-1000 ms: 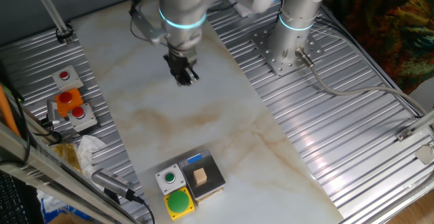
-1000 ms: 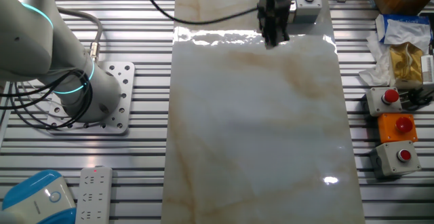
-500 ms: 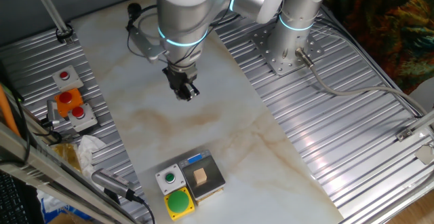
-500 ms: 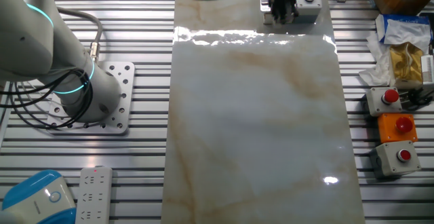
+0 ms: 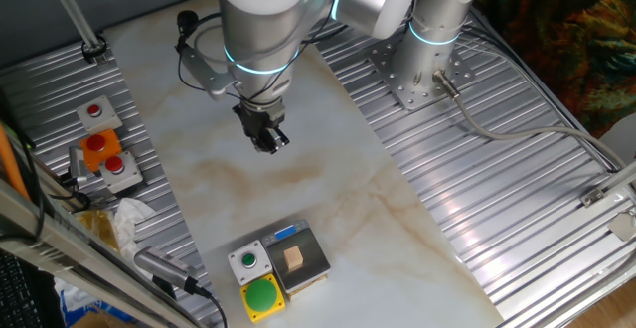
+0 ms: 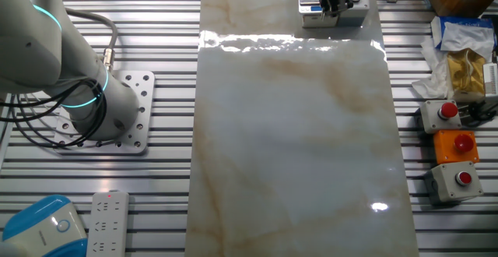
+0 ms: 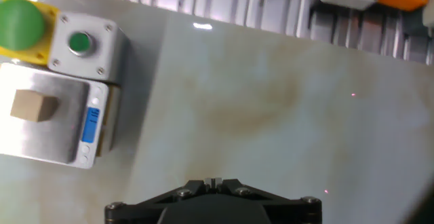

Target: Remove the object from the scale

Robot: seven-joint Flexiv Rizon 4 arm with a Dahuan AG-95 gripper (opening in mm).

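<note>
One tan cube (image 5: 293,258) on the scale (image 5: 307,246), gripper (image 5: 266,141) well apart above the marble, seemingly clenched, empty.

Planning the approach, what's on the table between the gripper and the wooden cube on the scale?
Only bare marble tabletop separates the gripper from the cube on the scale, seen in one fixed view.

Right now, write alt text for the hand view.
A small tan wooden cube sits on a square scale at far left, beside a grey box with a green button. Bare marble tabletop fills much of the rest.
</note>
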